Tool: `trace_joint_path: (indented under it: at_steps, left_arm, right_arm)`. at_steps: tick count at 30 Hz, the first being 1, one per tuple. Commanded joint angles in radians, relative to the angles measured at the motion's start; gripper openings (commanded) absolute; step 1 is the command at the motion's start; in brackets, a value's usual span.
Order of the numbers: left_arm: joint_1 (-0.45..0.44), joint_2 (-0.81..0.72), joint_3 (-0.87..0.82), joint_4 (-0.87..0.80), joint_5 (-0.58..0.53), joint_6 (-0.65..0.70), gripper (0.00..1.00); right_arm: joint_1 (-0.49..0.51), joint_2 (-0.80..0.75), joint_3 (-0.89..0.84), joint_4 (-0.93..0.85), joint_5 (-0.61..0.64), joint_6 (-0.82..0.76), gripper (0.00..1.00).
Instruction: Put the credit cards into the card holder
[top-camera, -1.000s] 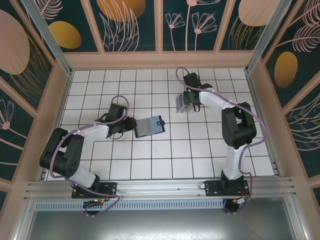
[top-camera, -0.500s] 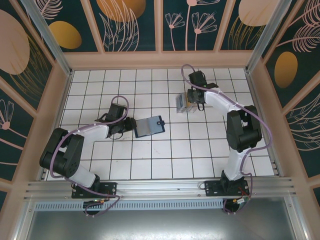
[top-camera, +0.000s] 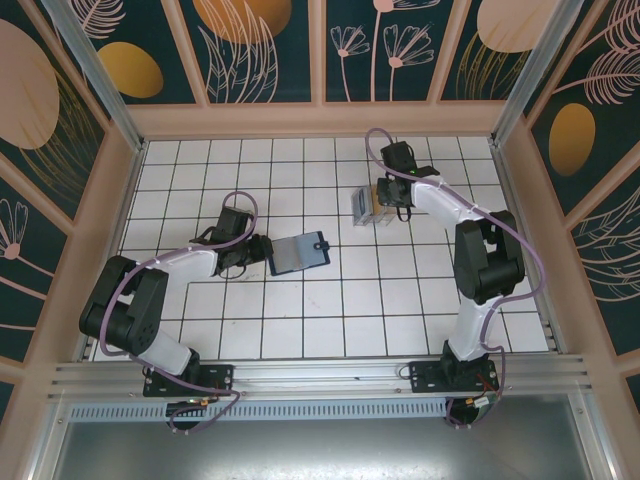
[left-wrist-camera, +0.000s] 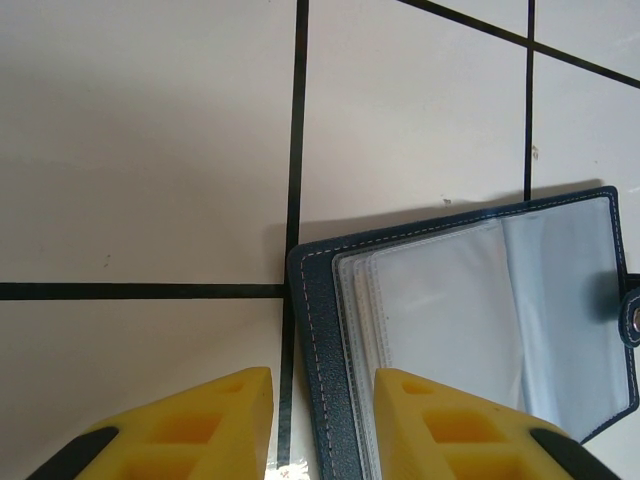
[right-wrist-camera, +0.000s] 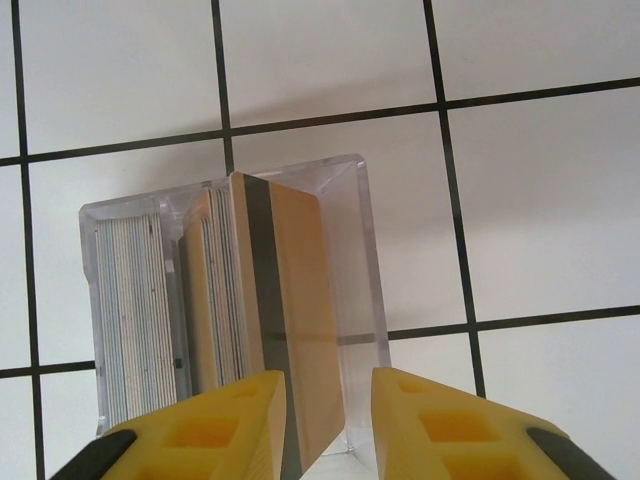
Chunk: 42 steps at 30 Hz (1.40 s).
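Bracketing yellow-orange plastic card (right-wrist-camera: 300, 300) in clear plastic tray (right-wrist-camera: 362, 200), right gripper (right-wrist-camera: 328, 390) clamp unclear.
Straddling navy folding wallet (left-wrist-camera: 450, 300) edge left of tray, left gripper (left-wrist-camera: 322, 395) jaws parted.

Clear plastic tray (right-wrist-camera: 370, 270) is sitting on the white tiled floor (top-camera: 330, 320) w/ black grid lines, towards the far side & a bit right of center, lying across a grid line. Dark teal wall panels (top-camera: 270, 50) w/ pink flower outlines & orange blobs are wrapping around 3 sides, w/ light wood framing (top-camera: 320, 118) running btw them. A metal rail (top-camera: 320, 375) is running along the near edge.
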Motion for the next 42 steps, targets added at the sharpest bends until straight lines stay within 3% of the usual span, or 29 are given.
trace_joint_path:
  at_steps: [1,9,22,38,42]
  left_arm:
    - [-0.002,0.019,0.022,-0.011,-0.001,0.007,0.34]
    - [-0.003,0.025,0.032,-0.019,0.001,0.013,0.34]
    - [-0.002,0.036,0.038,-0.019,0.005,0.013,0.34]
    - [-0.002,0.043,0.033,-0.009,0.01,0.007,0.34]
    - [-0.001,0.03,0.029,-0.014,0.007,0.008,0.34]
  right_arm:
    - [-0.008,0.009,-0.008,-0.003,-0.004,-0.011,0.29]
    - [-0.006,-0.048,-0.017,0.034,-0.064,-0.015,0.32]
    - [-0.007,0.01,-0.016,0.039,-0.067,-0.025,0.32]
    - [-0.01,-0.026,-0.045,0.045,-0.01,-0.028,0.01]
    - [-0.01,-0.08,-0.057,0.056,0.0,-0.021,0.0]
